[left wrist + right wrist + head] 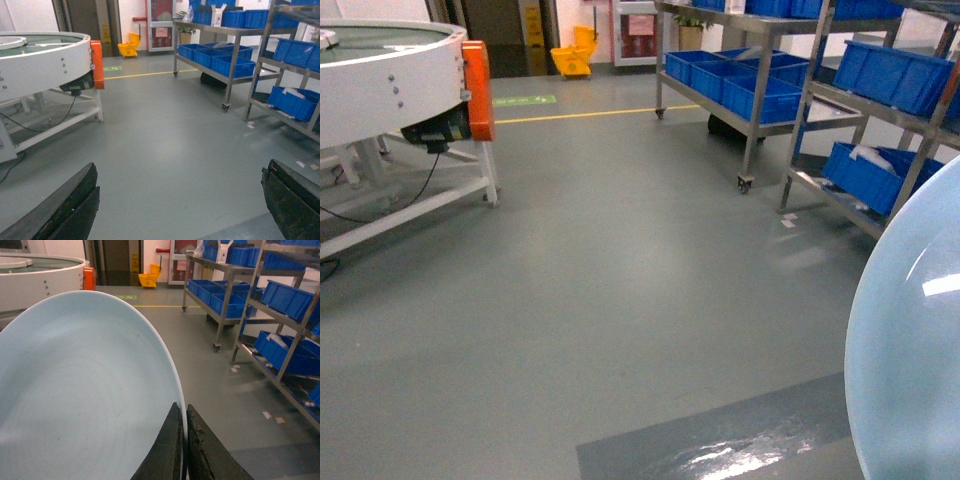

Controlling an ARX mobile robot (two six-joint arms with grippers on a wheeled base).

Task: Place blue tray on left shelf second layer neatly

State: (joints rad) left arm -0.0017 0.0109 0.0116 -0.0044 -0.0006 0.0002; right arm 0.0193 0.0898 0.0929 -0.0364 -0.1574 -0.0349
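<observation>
The blue tray [85, 390] is a pale sky-blue shallow dish that fills the left of the right wrist view. It also shows as a large curved edge at the lower right of the head view [910, 350]. My right gripper [184, 412] is shut on its rim, held up over the floor. My left gripper [181, 167] is open, with only grey floor between its fingers. The left shelf [755, 110], a steel rack on castors, stands far ahead on the right. Dark-blue crates [735, 80] sit on its lower tier. Which tier is the second layer I cannot tell.
A second steel rack [925, 150] with blue crates stands closer on the right. A round white conveyor [380, 80] with an orange panel and trailing cables is at the left. A yellow mop bucket [572, 58] and a yellow floor line [590, 113] lie far back.
</observation>
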